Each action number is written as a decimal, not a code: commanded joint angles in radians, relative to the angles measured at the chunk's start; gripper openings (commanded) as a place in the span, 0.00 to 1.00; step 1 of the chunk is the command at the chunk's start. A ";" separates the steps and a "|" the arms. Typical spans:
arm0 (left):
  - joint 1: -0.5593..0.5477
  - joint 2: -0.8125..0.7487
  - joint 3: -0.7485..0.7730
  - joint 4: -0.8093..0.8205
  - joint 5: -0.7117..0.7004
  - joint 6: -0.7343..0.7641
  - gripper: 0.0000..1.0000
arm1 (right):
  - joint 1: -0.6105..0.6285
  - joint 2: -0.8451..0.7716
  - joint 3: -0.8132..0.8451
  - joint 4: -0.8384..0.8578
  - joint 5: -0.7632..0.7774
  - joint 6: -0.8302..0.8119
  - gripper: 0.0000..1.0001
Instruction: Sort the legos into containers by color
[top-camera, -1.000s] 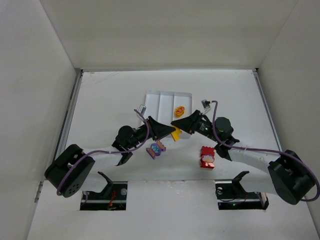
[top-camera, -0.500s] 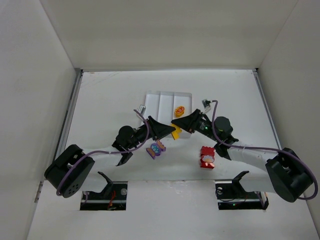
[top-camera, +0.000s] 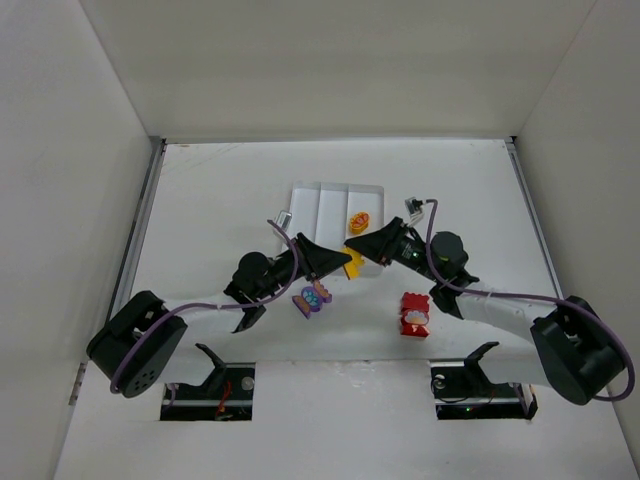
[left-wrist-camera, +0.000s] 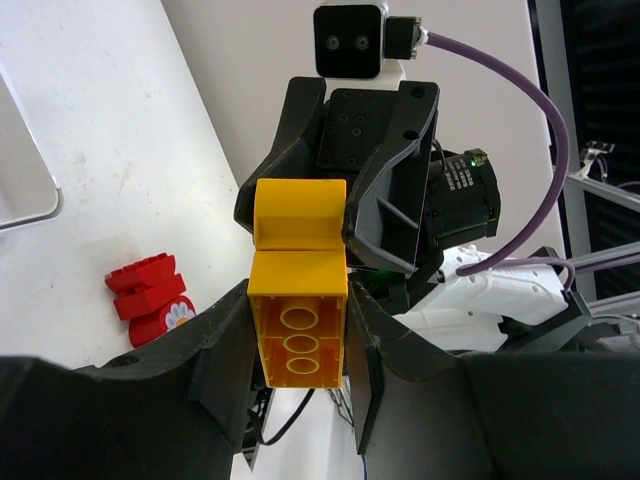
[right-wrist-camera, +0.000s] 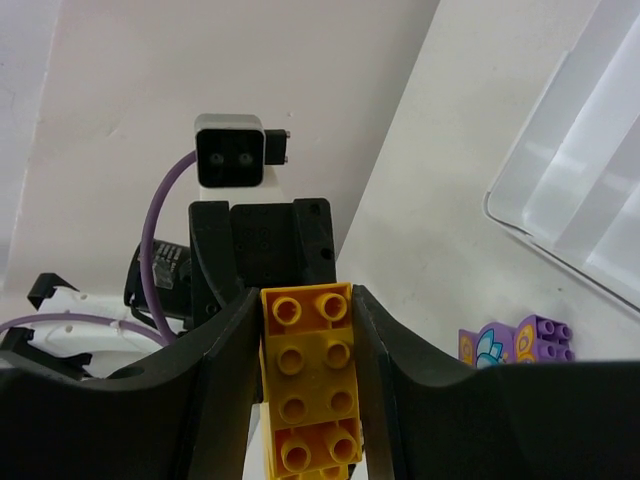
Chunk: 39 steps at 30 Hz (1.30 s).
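Observation:
A yellow brick hangs above the table between both grippers, just in front of the white tray. My left gripper is shut on its one end; the left wrist view shows its hollow underside between my fingers. My right gripper is shut on its other end; the right wrist view shows its studded top. An orange brick lies in the tray's right compartment. A purple printed brick and a red printed brick lie on the table.
The tray's left and middle compartments hold nothing that I can see. The purple brick lies near the tray's corner. The red brick lies right of the grippers. White walls enclose the table.
The right gripper has shifted slightly with the yellow brick still between both grippers. The loose bricks have not moved.

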 joint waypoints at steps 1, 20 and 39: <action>-0.003 -0.054 0.009 0.017 0.011 0.050 0.12 | -0.084 -0.012 -0.009 0.032 0.062 -0.008 0.33; 0.016 -0.067 0.009 -0.109 -0.052 0.111 0.11 | -0.138 0.222 0.233 -0.302 0.290 -0.236 0.36; -0.013 -0.125 0.043 -0.351 -0.183 0.274 0.11 | -0.136 0.474 0.576 -0.634 0.559 -0.405 0.54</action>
